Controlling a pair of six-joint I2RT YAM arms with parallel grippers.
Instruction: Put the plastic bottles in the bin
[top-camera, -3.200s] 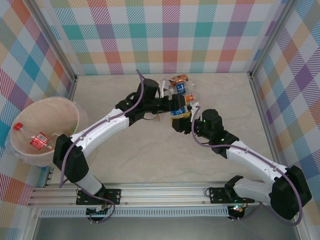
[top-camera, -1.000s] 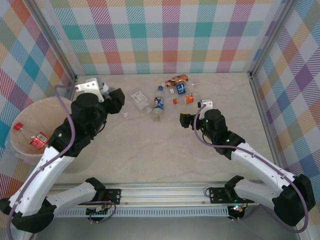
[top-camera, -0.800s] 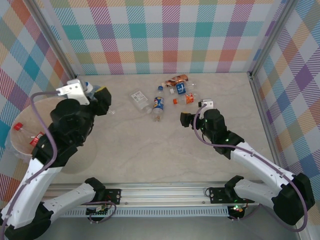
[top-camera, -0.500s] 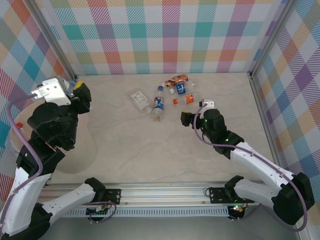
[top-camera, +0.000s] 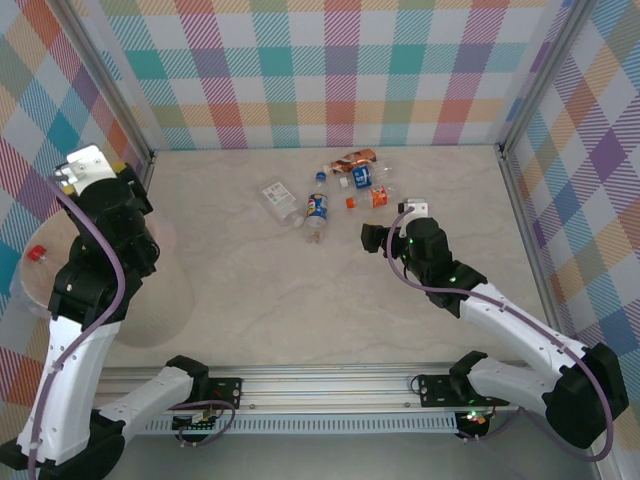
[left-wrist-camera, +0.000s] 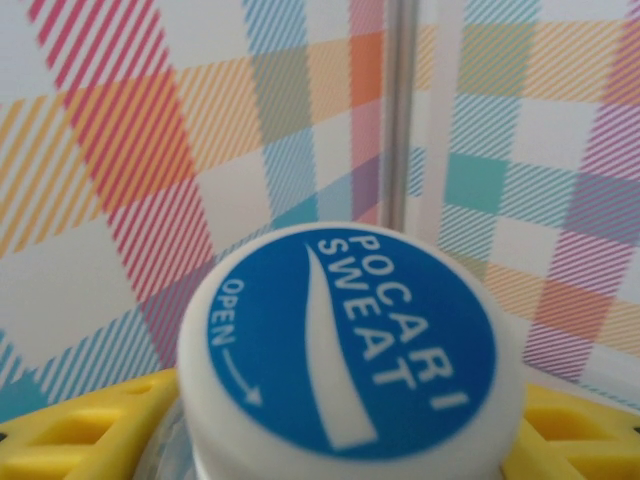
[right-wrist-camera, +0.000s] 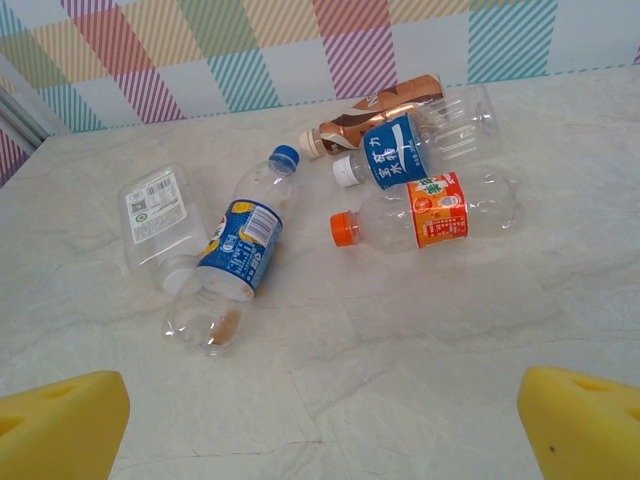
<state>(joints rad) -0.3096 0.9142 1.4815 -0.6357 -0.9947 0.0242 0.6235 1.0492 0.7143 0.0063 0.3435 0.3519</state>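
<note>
Bottle (left-wrist-camera: 350, 340) pinched in left hand (left-wrist-camera: 340, 440), right hand (right-wrist-camera: 320, 420) wide open

Clear, glossy plastic bottles (right-wrist-camera: 240, 250) on a smooth, pale marble-look table (right-wrist-camera: 400, 345); glossy plastic cap (left-wrist-camera: 350, 350).

Five plastic bottles (right-wrist-camera: 240, 250) loose on the table (right-wrist-camera: 400, 380), a sixth bottle (left-wrist-camera: 350, 340) held up off it. One bin (top-camera: 30, 290). Two robot arms (top-camera: 500, 310).
</note>
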